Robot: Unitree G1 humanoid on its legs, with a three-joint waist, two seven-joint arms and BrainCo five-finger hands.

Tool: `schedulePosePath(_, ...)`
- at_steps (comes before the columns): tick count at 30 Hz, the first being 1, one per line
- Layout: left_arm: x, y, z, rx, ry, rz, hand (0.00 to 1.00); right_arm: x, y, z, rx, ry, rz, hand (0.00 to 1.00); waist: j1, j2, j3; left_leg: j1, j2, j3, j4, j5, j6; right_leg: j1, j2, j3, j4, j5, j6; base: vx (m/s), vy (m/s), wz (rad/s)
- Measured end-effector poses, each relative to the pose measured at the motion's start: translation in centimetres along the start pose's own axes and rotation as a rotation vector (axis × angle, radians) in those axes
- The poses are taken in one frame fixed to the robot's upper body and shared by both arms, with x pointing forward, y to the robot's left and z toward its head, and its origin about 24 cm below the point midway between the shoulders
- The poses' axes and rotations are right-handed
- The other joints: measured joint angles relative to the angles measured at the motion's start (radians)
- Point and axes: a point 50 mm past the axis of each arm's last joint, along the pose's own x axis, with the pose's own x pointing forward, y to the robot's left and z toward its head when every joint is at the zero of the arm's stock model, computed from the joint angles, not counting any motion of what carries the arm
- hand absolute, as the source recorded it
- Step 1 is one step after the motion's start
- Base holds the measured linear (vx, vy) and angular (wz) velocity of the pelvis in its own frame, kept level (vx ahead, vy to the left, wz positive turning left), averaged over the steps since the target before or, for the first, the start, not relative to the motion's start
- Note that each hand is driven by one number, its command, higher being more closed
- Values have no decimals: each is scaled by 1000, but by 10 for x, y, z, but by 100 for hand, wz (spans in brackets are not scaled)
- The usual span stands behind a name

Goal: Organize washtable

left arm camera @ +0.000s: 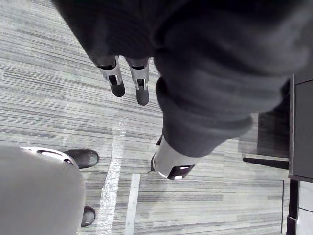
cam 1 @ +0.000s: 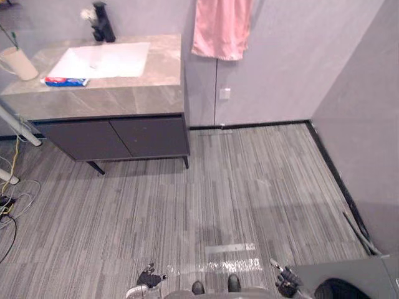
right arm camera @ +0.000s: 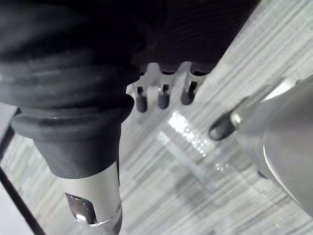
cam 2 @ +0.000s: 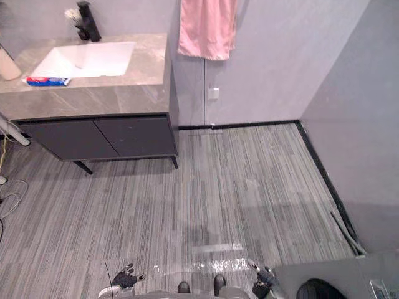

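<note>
Left hand (cam 1: 149, 278) & right hand (cam 1: 287, 282) hang low by robot's sides, fingers relaxed, near straight, nothing held. Washtable (cam 1: 124, 99) stands well apart, ahead-left; tube (cam 1: 65, 81) lies just beside sink (cam 1: 103, 60), cup (cam 1: 19, 63) at left end. Best next: walk up square to its front before reaching.
</note>
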Motion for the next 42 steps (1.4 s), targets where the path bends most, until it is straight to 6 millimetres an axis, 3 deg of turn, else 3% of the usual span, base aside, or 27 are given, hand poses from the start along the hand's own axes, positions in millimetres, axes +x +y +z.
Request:
schedulePosePath(2,1,2,3,9,-8,6,0,1,4,1,-10,-2,15,0,0,-3,22,19,-2,13,-4,-9,14,-55,-11,-58,98,-31,14,-41,-9,-30)
schedulePosePath(5,2,1,8,9,-19,19,0,1,6,3,-43,-5,26,0,-5,-3,37,19,20,33,-15,-29,21,-131,-19,-138,71,-35,6,62,-8,-29)
schedulePosePath(7,4,1,14,12,-32,18,0,0,4,0,-57,1,22,0,-12,-9,47,22,45,38,-15,-46,-4,-176,-26,-182,-15,4,11,175,-45,-8)
schedulePosePath(8,4,2,17,15,-39,21,0,-1,2,-5,-65,18,18,0,-19,-28,53,38,56,37,-11,-63,-25,-194,-42,-197,-41,33,13,327,-108,6)
schedulePosePath(10,3,6,14,6,-32,33,0,-2,-2,-11,-66,37,5,0,-30,-42,48,63,76,34,8,-107,-60,-206,-60,-230,-23,87,-3,412,-155,10)
schedulePosePath(11,3,7,12,2,-28,36,0,-3,-7,-12,-74,41,-5,0,-33,-39,38,69,113,28,34,-141,-93,-204,-44,-260,21,96,-36,522,-206,28)
schedulePosePath(13,3,7,14,-28,-39,40,0,-6,-14,-17,-66,50,-23,0,-31,-44,11,15,166,11,191,-165,-132,-188,-20,-294,46,44,-92,557,-213,29)
schedulePosePath(14,2,10,13,-63,-39,55,0,-5,-15,-16,-49,44,-28,0,-28,-51,10,-67,195,0,403,-165,-134,-159,-23,-296,46,35,-113,566,-228,-2)
schedulePosePath(15,0,10,4,-125,-19,71,0,-5,-17,-12,-47,31,-33,0,-23,-32,10,-110,227,-16,604,-160,-139,-105,-17,-296,35,30,-122,560,-227,-15)
schedulePosePath(17,-2,4,-6,-185,3,77,0,-5,-24,-4,-61,13,-47,0,-18,-4,-2,-130,246,-19,767,-160,-139,-34,-16,-286,19,27,-127,554,-103,-24)
schedulePosePath(20,-3,-3,-8,-238,4,66,0,-2,-20,7,-118,-8,-26,0,7,4,-9,-193,238,-14,934,-184,-111,83,-30,-152,-10,3,-151,513,53,-31)
schedulePosePath(22,-2,-3,-3,-261,-21,67,0,1,-10,13,-140,-23,0,0,20,-13,-3,-267,194,-12,900,-208,-72,133,-67,-94,-38,-7,-152,436,180,-25)
schedulePosePath(24,-2,-1,7,-263,-73,67,0,4,2,21,-143,-42,28,0,25,-40,13,-363,116,-12,743,-216,-58,202,-140,-76,-77,-8,-152,459,289,-12)
schedulePosePath(26,-2,-3,8,-255,-86,56,0,4,3,24,-146,-52,30,0,28,-33,12,-409,65,-20,429,-139,-109,244,-183,-75,-86,-9,-149,371,267,-17)
schedulePosePath(27,-3,-6,3,-234,-72,46,0,4,2,26,-162,-62,31,0,39,4,-2,-424,79,-53,207,-35,-140,279,-170,-70,-109,-15,-138,377,292,-42)
schedulePosePath(28,-4,-8,-1,-228,-60,40,0,3,-2,25,-177,-62,25,0,53,33,-10,-433,103,-77,141,-27,-167,302,-149,-64,-126,-20,-128,577,471,-69)
schedulePosePath(29,-4,-8,-1,-229,-53,39,0,2,-5,18,-192,-43,21,0,80,40,-19,-450,126,-79,204,120,-133,358,-151,-51,-161,-40,-90,453,390,-59)
schedulePosePath(30,-3,-1,2,-216,-59,52,0,1,3,7,-195,-12,40,0,83,11,-28,-474,116,-71,272,116,-122,366,-164,-33,-164,-13,-32,436,347,-37)
schedulePosePath(31,-3,0,1,-217,-57,57,0,1,6,3,-195,-4,48,0,78,2,-32,-478,108,-71,288,102,-100,358,-158,-17,-147,5,-6,424,258,-12)
schedulePosePath(33,-4,12,-5,-271,-40,104,0,-1,3,-4,-204,15,39,0,83,-35,-54,-437,56,-40,295,65,2,322,-207,16,-51,62,63,476,241,-23)
schedulePosePath(34,-5,15,-9,-284,-25,117,0,-1,0,-5,-191,16,28,0,82,-43,-60,-415,39,-26,287,55,26,308,-221,39,-6,74,84,486,247,-39)
schedulePosePath(35,-8,17,-20,-305,8,132,0,-2,-5,-5,-165,13,10,0,76,-45,-64,-362,17,-5,267,29,47,254,-234,84,136,123,178,451,233,-44)
schedulePosePath(36,-10,16,-28,-310,36,134,0,-3,-8,-7,-152,17,0,0,72,-40,-62,-297,8,12,238,9,55,182,-225,123,328,186,234,516,263,-41)
schedulePosePath(38,-11,16,-32,-313,54,132,0,-5,-15,-14,-135,34,-18,0,63,-28,-59,-204,2,26,207,-14,65,71,-223,75,593,147,230,460,222,-21)
schedulePosePath(39,-11,16,-31,-311,53,132,0,-6,-15,-18,-132,42,-19,0,67,-16,-52,-126,0,32,162,-16,64,26,-240,-7,672,79,214,356,147,-14)
schedulePosePath(40,-11,15,-31,-311,53,130,0,-6,-16,-15,-133,33,-19,0,65,-11,-50,-90,0,33,138,-16,64,9,-250,-54,680,47,200,332,97,-16)
schedulePosePath(42,-11,16,-31,-313,52,128,0,-6,-14,-14,-132,29,-16,0,47,-7,-48,-9,2,33,81,-16,64,-40,-262,-169,599,-41,122,304,-3,2)
